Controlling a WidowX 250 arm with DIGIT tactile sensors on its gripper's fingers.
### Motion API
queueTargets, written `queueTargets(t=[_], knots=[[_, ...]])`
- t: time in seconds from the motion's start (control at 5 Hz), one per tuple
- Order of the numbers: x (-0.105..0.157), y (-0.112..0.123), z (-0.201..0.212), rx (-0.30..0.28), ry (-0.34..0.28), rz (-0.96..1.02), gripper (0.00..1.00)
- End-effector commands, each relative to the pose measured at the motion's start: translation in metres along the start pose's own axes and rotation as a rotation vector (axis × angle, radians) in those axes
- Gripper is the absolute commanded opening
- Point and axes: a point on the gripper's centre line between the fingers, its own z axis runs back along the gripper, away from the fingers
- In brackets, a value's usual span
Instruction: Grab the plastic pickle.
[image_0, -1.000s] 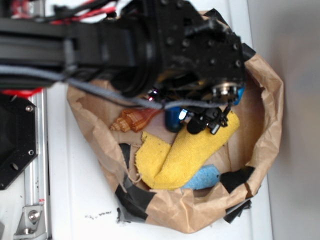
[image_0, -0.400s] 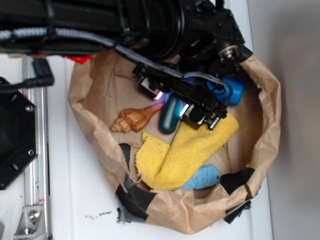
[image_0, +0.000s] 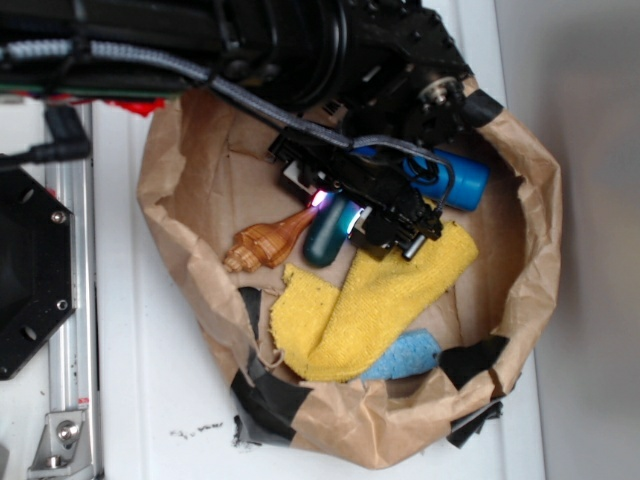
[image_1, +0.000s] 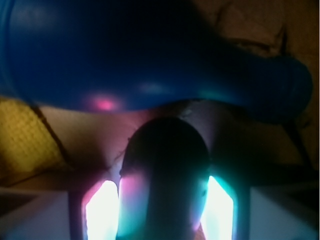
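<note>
plastic pickle (image_1: 167, 175) between glowing fingers (image_1: 102, 210) of the gripper (image_0: 345, 212), jaws closed against its sides, its upper end hidden

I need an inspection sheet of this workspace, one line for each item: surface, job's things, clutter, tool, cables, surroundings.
Surface: white tabletop carrying a crumpled brown paper bag, its rim patched with black tape.
Job's things: small dark teal plastic pickle lies in the bag; in the wrist view it sits between the two lit tool pads.
Clutter: brown spiral seashell beside the pickle; bright blue plastic bottle; yellow folded cloth; light blue sponge.
Tool: black tool is low in the bag, straddling the pickle; whether it grips cannot be told.
Cables: grey braided cable runs along the arm.
Surroundings: metal rail on the left; grey wall on the right.
</note>
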Motion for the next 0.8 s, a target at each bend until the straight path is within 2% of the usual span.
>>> queueTargets(t=[0.0,0.2,0.4,0.6], knots=[[-0.022,-0.005,0.074,0.004,-0.212,-0.353,0.0],[-0.041,-0.006,0.121,0.012,-0.283,-0.474,0.0],[-0.041,-0.007,0.132,0.085,-0.245,-0.559,0.0],[-0.039,-0.008,0.125,0.104,-0.237,-0.52,0.0]])
